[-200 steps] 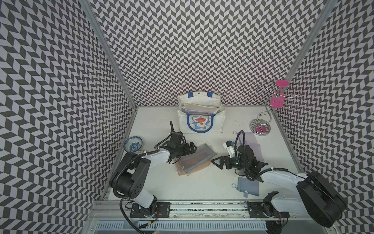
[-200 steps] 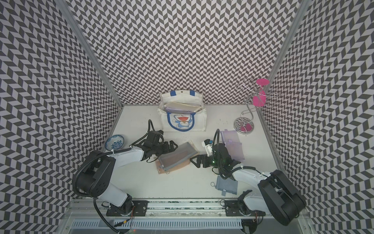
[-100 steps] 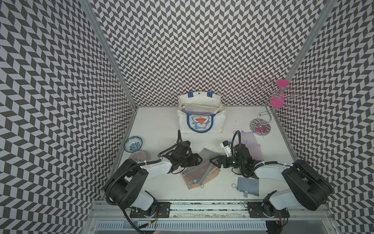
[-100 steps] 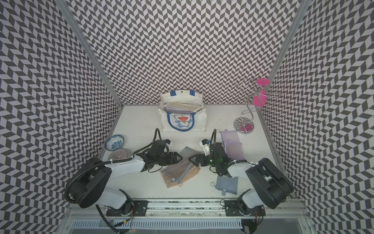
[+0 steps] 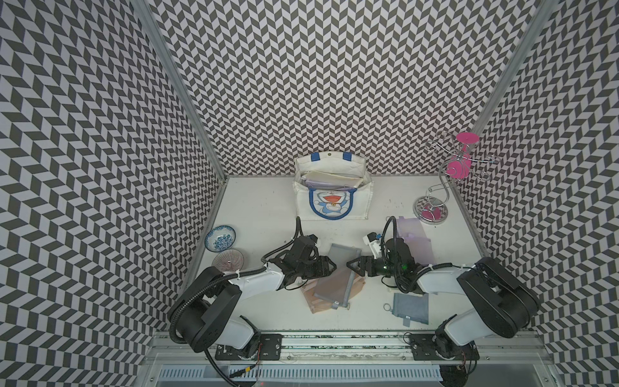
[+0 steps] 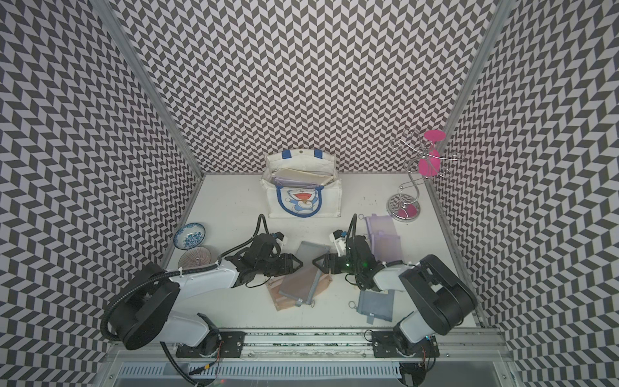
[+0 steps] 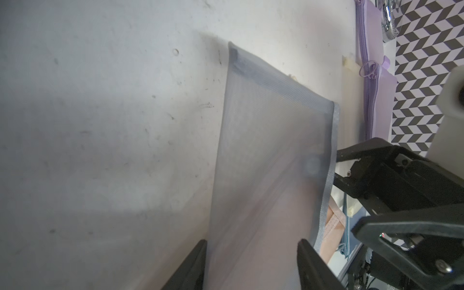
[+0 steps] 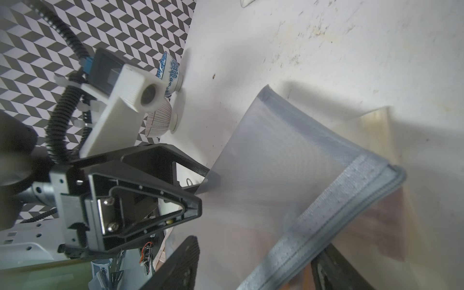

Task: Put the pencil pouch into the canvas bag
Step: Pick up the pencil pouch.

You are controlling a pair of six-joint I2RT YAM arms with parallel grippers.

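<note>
The canvas bag (image 5: pixel 333 197) stands at the far wall, mid-table. The grey pencil pouch (image 5: pixel 335 288) lies near centre on a peach pouch (image 5: pixel 316 301) (its far end lifted), between left gripper (image 5: pixel 333 269) and right gripper (image 5: pixel 350 266), both with fingers apart around its edges.

Layout as we find it.
Canvas bag (image 5: pixel 333 201) rear centre; pencil pouch (image 5: pixel 335 281) before it, lying on another pouch (image 5: pixel 318 303); bowl (image 5: pixel 220 238) left; wire stand (image 5: pixel 432 209) right.
</note>
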